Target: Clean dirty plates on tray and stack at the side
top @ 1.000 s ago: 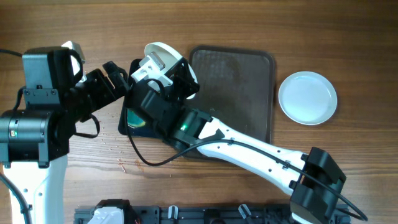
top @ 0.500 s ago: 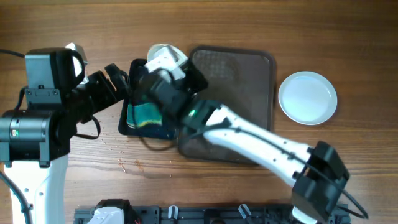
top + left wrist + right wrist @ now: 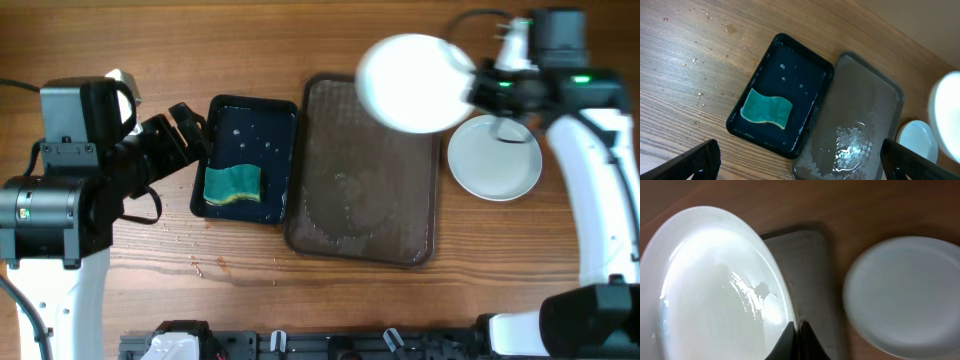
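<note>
your right gripper [image 3: 799,335] is pinching the raised plate [image 3: 410,82] by its rim over the tray's [image 3: 340,230] 1 o'clock corner | guessing you're stacking it on the table plate [image 3: 495,160] at 3 o'clock | left gripper [image 3: 185,125] is sitting spread wide

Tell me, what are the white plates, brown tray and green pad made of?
White plates: smooth and glossy, plastic or glazed ceramic; the sheen alone cannot settle it. Brown tray: matte, finely textured, likely plastic; water pools on it. Green sponge: soft foam, wavy outline, yellowish lower layer.
</note>
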Motion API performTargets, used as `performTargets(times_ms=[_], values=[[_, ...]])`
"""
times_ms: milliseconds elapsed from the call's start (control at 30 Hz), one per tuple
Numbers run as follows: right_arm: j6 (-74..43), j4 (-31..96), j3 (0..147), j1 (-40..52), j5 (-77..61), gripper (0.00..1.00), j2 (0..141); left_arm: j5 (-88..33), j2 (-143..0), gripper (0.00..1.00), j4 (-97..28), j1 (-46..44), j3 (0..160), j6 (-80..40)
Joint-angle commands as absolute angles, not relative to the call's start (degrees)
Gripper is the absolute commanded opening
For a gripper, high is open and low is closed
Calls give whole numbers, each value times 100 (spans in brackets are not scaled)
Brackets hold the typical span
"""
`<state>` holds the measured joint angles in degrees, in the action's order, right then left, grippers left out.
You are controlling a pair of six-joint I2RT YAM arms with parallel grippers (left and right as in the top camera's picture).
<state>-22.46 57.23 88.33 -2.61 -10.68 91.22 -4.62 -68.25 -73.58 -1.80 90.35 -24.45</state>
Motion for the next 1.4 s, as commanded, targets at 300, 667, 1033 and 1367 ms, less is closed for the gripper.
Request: performTargets(times_ms=[300,667,1033,1367], values=[[-1774,5207,6768,-2974,-899,26,9843,-532,-6803,100,-7360,-207,9024,-2355],[-790,6101,7052,-1035,-3387,56,6685,-532,-6803,100,-7360,-207,9024,-2355],[-2331,6512,7050,445,-3258,100,5415,-532,-6803,100,-7360,-207,9024,-2355],[-1365,2803,4305,508,-2628,100,3212,-532,-6803,100,-7360,-207,9024,-2355]])
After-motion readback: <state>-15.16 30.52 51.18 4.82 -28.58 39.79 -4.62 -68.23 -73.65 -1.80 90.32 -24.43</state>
